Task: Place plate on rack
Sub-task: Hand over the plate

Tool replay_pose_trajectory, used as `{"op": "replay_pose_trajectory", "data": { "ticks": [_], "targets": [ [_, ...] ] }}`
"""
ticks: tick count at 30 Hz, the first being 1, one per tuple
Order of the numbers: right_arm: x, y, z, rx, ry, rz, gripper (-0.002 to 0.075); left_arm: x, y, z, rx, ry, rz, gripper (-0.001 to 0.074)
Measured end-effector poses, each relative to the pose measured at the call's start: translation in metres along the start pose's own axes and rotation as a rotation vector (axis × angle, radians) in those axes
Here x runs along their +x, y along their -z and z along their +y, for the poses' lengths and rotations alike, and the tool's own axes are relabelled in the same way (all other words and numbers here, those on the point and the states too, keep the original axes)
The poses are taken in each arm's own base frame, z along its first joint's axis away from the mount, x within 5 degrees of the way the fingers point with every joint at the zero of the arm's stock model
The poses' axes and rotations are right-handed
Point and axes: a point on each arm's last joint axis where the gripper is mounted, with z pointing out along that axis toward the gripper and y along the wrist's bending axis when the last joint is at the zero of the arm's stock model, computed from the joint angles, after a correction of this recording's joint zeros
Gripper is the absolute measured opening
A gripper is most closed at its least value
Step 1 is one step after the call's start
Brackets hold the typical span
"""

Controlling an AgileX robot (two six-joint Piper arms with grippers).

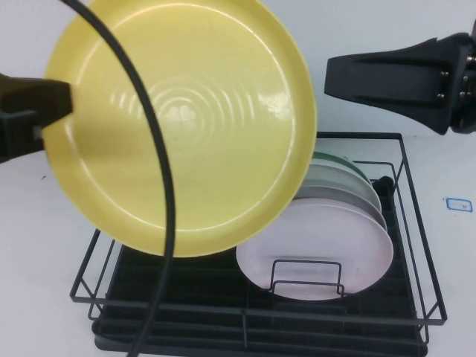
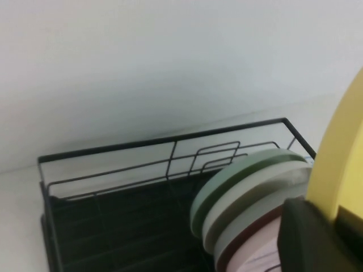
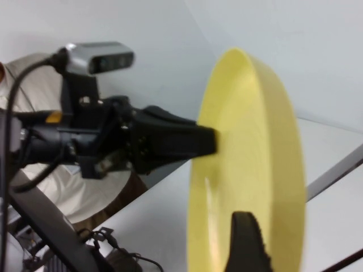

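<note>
The yellow plate (image 1: 186, 119) is held up in the air, tilted with its face toward the camera, above the left and middle of the black wire rack (image 1: 416, 223). My left gripper (image 1: 53, 104) is shut on the plate's left rim; the left wrist view shows its finger (image 2: 317, 238) against the yellow rim (image 2: 340, 170). My right gripper (image 1: 327, 76) hangs open at the upper right, just off the plate's right edge and not touching it. In the right wrist view one of its fingers (image 3: 245, 243) stands in front of the plate (image 3: 249, 170).
A pale pink plate (image 1: 320, 256), grey plates (image 1: 349, 190) and a green plate (image 1: 335, 158) stand in the rack's right half. The rack's left half (image 2: 113, 226) holds nothing. A black cable (image 1: 160, 223) hangs across the plate. A person sits behind the left arm (image 3: 34, 170).
</note>
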Motion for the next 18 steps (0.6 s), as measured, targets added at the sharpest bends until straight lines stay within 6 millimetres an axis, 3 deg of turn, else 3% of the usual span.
{"op": "replay_pose_trajectory", "data": {
  "ticks": [14, 16, 18],
  "targets": [
    [0.003, -0.003, -0.009, -0.006, -0.023, 0.013, 0.0426, -0.001, -0.020, -0.018, 0.105, -0.038, -0.011, 0.0001],
    [0.004, -0.004, -0.011, -0.010, -0.026, 0.020, 0.0373, 0.002, -0.023, -0.019, 0.121, -0.035, 0.029, 0.0002],
    [0.006, -0.005, -0.013, -0.028, -0.005, 0.033, 0.0226, 0.005, -0.026, -0.020, 0.140, -0.026, 0.062, 0.0005]
  ]
}}
